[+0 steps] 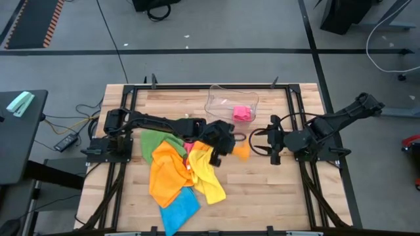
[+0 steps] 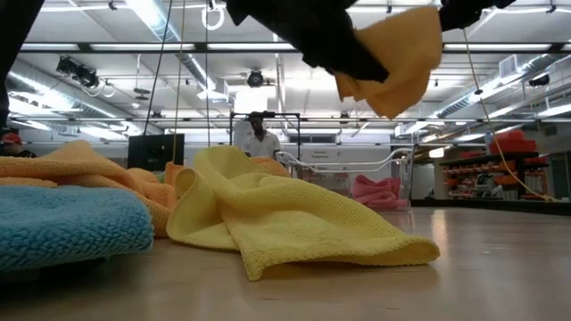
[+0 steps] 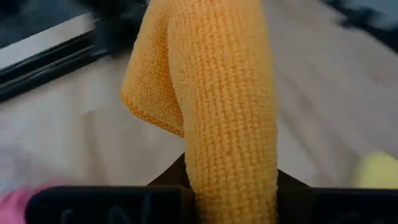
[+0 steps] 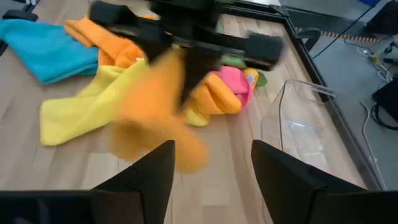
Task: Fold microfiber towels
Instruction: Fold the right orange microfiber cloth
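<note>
Your left gripper [image 1: 231,145] is clamped on a small orange towel [image 1: 242,151] and holds it up in the air — the cloth hangs down in a narrow roll, clear of the table [image 1: 275,190]. Your right gripper [image 1: 270,145] waits at 3 o'clock from it, fingers spread apart, holding nothing.

To fold well, bring the right gripper in low and pinch the loose bottom corner, not the thick middle. Then pull the two grippers apart so the cloth goes flat before you lay it down.

The pile lies toward 7 o'clock: blue towel [image 1: 178,210] nearest you, then yellow [image 1: 209,177], a big orange one [image 1: 167,174], and green [image 1: 154,139] farther back. At 12 o'clock — the clear tray [image 1: 220,99] with a pink towel [image 1: 243,113] inside.
</note>
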Action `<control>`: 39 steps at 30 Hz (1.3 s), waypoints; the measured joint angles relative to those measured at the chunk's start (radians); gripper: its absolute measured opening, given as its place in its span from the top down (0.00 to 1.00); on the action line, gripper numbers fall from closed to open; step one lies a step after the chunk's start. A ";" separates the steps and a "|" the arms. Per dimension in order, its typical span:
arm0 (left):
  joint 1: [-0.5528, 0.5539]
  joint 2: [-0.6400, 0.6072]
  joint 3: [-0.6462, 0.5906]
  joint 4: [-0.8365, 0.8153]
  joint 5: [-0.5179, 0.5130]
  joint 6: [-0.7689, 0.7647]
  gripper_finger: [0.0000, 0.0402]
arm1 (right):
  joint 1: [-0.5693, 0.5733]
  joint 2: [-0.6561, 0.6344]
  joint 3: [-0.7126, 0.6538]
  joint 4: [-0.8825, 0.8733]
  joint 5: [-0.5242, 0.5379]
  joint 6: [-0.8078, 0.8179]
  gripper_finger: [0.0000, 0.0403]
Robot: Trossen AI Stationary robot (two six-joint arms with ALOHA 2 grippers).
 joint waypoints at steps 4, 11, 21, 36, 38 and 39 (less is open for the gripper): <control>-0.007 -0.006 0.000 -0.008 0.105 0.122 0.88 | 0.007 0.000 0.003 0.001 -0.016 0.000 0.41; -0.012 -0.012 0.000 0.022 0.145 0.138 0.84 | 0.015 0.008 -0.006 0.016 -0.060 0.001 0.40; -0.009 -0.008 0.001 0.074 0.302 -0.119 0.86 | 0.056 0.075 -0.006 -0.005 -0.048 0.035 0.43; -0.062 0.138 0.000 0.058 0.188 -0.539 0.86 | 0.105 0.102 -0.321 0.642 -0.071 0.126 0.43; -0.072 0.138 0.001 0.065 0.167 -0.555 0.85 | 0.101 0.115 -0.389 0.760 -0.061 0.152 0.42; -0.079 0.138 0.001 0.065 0.147 -0.569 0.85 | 0.101 0.126 -0.417 0.814 -0.061 0.166 0.42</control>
